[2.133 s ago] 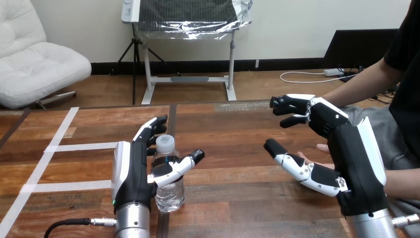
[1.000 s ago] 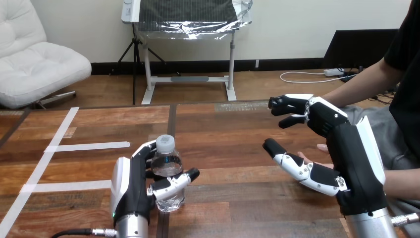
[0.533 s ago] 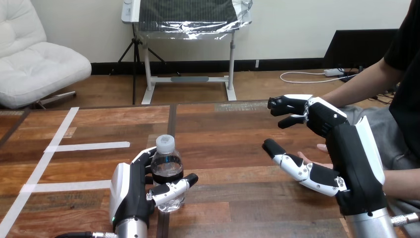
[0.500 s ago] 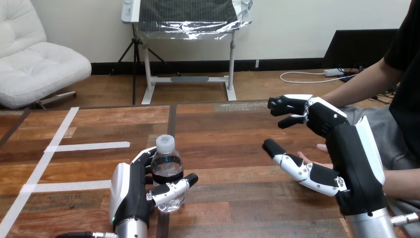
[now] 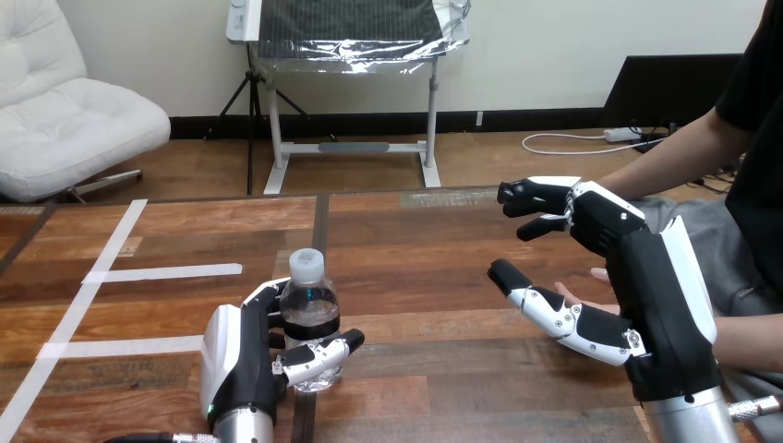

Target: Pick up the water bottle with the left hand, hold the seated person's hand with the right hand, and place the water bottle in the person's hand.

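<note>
Left hand [image 5: 242, 355] at the near left of the table [image 5: 434, 369], fingers curled round the back of the water bottle [image 5: 307, 309], thumb crossing its lower front: a wrap grasp. Bottle stands upright on the wood, base apparently down, not yet lifted as far as I can judge. Right hand [image 5: 646, 277] well apart at the right, fingers and thumb spread wide and holding nothing. The person's hand [image 5: 601, 274] lies mostly hidden behind it, so contact between the 2 cannot be told. Step in hand, by my reading: secure the grasp and lift. To do it well, squeeze just enough to stop slip, since thin plastic will buckle. Raise it straight up before swinging right, and keep it vertical, because the thumb sits low and the top could tip. Bottle: small, clear plastic, white screw cap, ribbed lower body, dark label band round its middle. Water level not readable.
</note>
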Action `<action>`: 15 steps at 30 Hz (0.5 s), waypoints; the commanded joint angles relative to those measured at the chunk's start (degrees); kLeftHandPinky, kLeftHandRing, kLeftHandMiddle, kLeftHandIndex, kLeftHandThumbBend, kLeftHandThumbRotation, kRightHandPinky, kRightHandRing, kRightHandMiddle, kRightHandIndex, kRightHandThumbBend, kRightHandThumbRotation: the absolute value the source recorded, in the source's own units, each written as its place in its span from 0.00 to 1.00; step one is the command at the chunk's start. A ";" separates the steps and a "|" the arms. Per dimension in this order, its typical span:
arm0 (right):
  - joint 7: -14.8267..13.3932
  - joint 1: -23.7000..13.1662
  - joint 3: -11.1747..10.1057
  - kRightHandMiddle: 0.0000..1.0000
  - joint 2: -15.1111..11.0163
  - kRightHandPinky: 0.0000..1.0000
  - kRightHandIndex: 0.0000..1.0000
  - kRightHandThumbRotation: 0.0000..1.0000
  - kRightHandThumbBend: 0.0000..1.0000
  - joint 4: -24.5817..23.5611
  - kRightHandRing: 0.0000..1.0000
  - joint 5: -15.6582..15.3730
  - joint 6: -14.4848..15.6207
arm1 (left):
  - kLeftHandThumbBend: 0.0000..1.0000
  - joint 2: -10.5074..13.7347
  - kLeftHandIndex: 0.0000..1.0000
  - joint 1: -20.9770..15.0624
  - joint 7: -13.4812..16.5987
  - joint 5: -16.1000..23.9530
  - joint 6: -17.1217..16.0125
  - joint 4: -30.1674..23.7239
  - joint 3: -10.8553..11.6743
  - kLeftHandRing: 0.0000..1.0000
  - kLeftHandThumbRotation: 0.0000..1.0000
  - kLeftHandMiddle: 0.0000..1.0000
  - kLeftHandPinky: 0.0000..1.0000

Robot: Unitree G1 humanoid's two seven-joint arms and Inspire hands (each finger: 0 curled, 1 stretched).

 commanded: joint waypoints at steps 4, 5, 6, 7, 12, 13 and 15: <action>0.48 -3.35 0.29 0.71 -0.64 0.57 0.66 0.02 0.54 -2.16 0.68 1.53 -0.02 | 0.76 0.39 0.53 -4.92 4.18 0.87 -5.60 2.93 0.45 0.48 0.01 0.52 0.44; 0.42 -3.34 0.25 0.71 -0.61 0.57 0.66 0.02 0.54 -2.22 0.68 1.35 0.01 | 0.75 0.47 0.52 -5.03 4.73 0.85 -6.62 3.53 0.45 0.47 0.01 0.51 0.43; 0.36 -3.33 0.21 0.71 -0.60 0.57 0.66 0.02 0.54 -2.28 0.68 1.21 0.05 | 0.74 0.53 0.51 -5.14 5.10 0.81 -7.36 4.00 0.45 0.46 0.01 0.50 0.42; 0.33 -3.32 0.19 0.71 -0.59 0.57 0.66 0.02 0.54 -2.31 0.68 1.13 0.07 | 0.74 0.58 0.50 -5.23 5.38 0.78 -7.90 4.36 0.44 0.45 0.00 0.49 0.41; 0.16 -3.12 0.17 0.71 -0.46 0.57 0.66 0.03 0.54 -2.80 0.67 0.79 0.63 | 0.71 0.61 0.47 -5.54 6.16 0.25 -10.28 5.81 0.52 0.42 0.00 0.46 0.40; 0.17 -3.14 0.18 0.71 -0.48 0.57 0.66 0.03 0.54 -2.79 0.67 0.79 0.56 | 0.71 0.59 0.47 -5.60 6.36 0.21 -10.69 6.06 0.53 0.42 0.00 0.46 0.39; 0.20 -3.18 0.19 0.71 -0.50 0.57 0.66 0.03 0.54 -2.74 0.67 0.83 0.47 | 0.71 0.57 0.47 -5.70 6.63 0.19 -11.20 6.42 0.55 0.41 0.00 0.45 0.39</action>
